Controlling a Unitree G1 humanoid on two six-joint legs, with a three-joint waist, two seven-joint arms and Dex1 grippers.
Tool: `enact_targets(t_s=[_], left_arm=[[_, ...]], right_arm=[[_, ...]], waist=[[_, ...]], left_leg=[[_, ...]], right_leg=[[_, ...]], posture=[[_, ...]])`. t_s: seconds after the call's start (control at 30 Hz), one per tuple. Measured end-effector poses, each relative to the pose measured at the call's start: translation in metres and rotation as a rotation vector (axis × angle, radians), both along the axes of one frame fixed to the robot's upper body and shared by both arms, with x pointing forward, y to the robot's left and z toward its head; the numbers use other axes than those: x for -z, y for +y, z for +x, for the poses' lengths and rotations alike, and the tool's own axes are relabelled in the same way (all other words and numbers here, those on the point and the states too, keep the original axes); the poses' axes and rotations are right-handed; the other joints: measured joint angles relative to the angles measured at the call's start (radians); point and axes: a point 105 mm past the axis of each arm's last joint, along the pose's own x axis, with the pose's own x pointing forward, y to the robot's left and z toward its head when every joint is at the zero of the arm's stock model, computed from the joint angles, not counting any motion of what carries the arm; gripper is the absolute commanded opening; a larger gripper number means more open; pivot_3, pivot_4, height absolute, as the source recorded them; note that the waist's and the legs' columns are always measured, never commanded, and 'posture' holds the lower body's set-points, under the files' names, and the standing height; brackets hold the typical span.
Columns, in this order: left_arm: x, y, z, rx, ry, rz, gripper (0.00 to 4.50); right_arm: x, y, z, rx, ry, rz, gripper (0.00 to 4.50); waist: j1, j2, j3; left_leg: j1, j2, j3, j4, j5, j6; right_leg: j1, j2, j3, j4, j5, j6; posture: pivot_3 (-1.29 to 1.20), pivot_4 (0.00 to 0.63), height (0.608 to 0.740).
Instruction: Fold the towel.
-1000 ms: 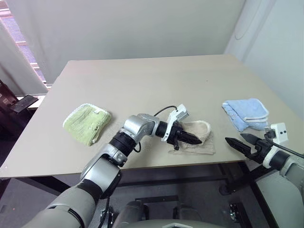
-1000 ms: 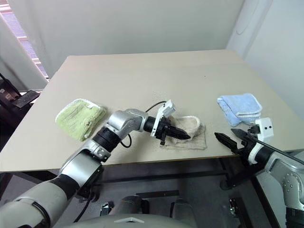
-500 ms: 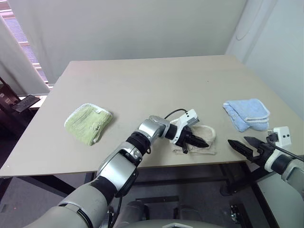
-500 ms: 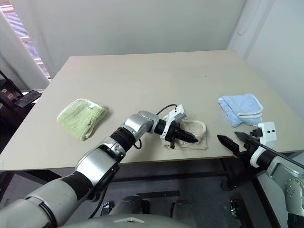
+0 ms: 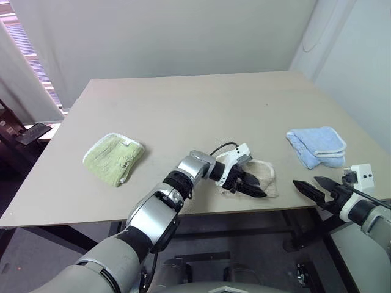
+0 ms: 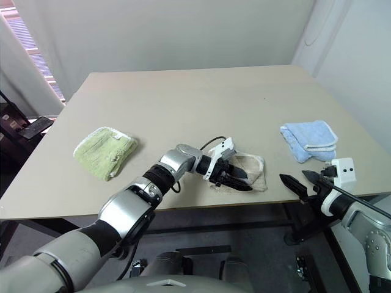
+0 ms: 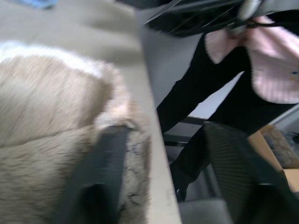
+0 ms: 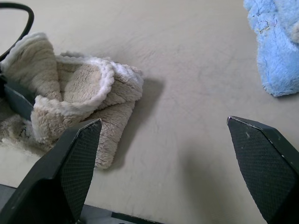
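The towel (image 5: 259, 177) is lying bunched at the table (image 5: 183, 110) edge; we are spreading our left fingers (image 5: 250, 187) over it, right fingers (image 5: 310, 186) released, and should pinch one corded corner cleanly.

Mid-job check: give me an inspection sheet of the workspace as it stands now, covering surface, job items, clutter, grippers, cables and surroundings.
Surface: tan table, bare apart from three cloths.
Job's things: beige towel lies bunched and partly folded near the table's front edge, white edging showing.
Clutter: green folded cloth toward the left side; blue folded cloth toward the right side, both apart from the towel.
Grippers: left gripper open, on the towel, one finger lying on the pile; right gripper open, holding nothing, off the table's front right corner.
Cables: black cable loops from the left wrist over the table.
Surroundings: pale walls; a person in dark trousers seen beyond the table edge in the left wrist view.
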Motion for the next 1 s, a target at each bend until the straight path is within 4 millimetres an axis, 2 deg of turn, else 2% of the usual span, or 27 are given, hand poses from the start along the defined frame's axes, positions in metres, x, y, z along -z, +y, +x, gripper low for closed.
enact_targets(t_s=[0.17,0.3,0.43,0.57,0.63,0.73,0.83,1.0], left_arm=[[-0.038,-0.001,0.002,0.036,-0.041,-0.174,3.45],[-0.057,0.005,0.004,0.059,-0.113,-0.223,3.45],[-0.07,0.025,0.026,-0.038,-0.252,-0.238,3.45],[-0.071,0.067,0.057,-0.145,-0.337,-0.147,3.45],[-0.069,0.082,0.062,-0.151,-0.358,-0.115,3.45],[-0.062,0.094,0.06,-0.114,-0.35,-0.075,3.45],[-0.052,0.094,0.052,-0.025,-0.37,-0.014,3.45],[-0.03,0.069,0.038,0.058,-0.362,0.02,3.45]], right_arm=[[-0.002,0.003,0.004,-0.011,-0.009,-0.001,4.5],[-0.001,0.006,0.006,-0.023,-0.005,-0.003,4.5],[-0.001,0.008,0.008,-0.03,-0.01,-0.002,4.5],[-0.001,0.01,0.009,-0.037,-0.013,-0.002,4.5],[-0.001,0.011,0.009,-0.041,-0.013,-0.003,4.5],[0.0,0.016,0.011,-0.06,-0.014,0.001,4.5],[-0.001,0.016,0.012,-0.064,-0.018,0.002,4.5],[-0.001,0.016,0.012,-0.063,-0.017,0.001,4.5]], waist=[[-0.001,0.001,0.0],[-0.001,0.001,-0.001],[-0.002,0.002,-0.001],[-0.001,0.003,-0.002],[0.0,0.004,-0.002],[0.002,0.002,-0.002],[0.003,0.002,-0.002],[0.001,0.002,-0.002]], left_leg=[[0.0,0.0,0.0,0.0,0.0,0.0],[0.0,0.0,0.0,0.0,0.001,0.001],[0.001,0.0,0.0,0.001,0.001,0.001],[0.002,0.0,0.0,0.001,0.001,0.001],[0.001,0.0,0.0,0.002,0.001,0.002],[0.001,0.0,0.0,0.002,0.0,0.002],[0.0,0.0,0.0,0.003,-0.001,0.002],[0.0,0.0,0.0,0.003,-0.002,0.001]], right_leg=[[0.0,0.0,0.0,0.0,0.0,0.0],[0.0,0.0,0.0,0.001,0.0,0.0],[0.0,0.0,0.0,0.002,0.0,0.0],[0.0,0.001,0.0,0.003,0.0,0.0],[0.001,0.001,0.0,0.003,0.0,0.0],[0.001,0.0,0.0,0.002,0.0,0.0],[0.001,0.0,0.0,0.001,0.0,0.0],[0.001,0.0,0.0,0.001,0.001,0.0]], posture=[[0.0,0.0,0.736],[0.0,0.0,0.736],[0.0,0.0,0.736],[0.0,0.0,0.736],[0.0,0.0,0.736],[0.0,0.0,0.736],[0.0,0.0,0.736],[0.0,0.0,0.736]])
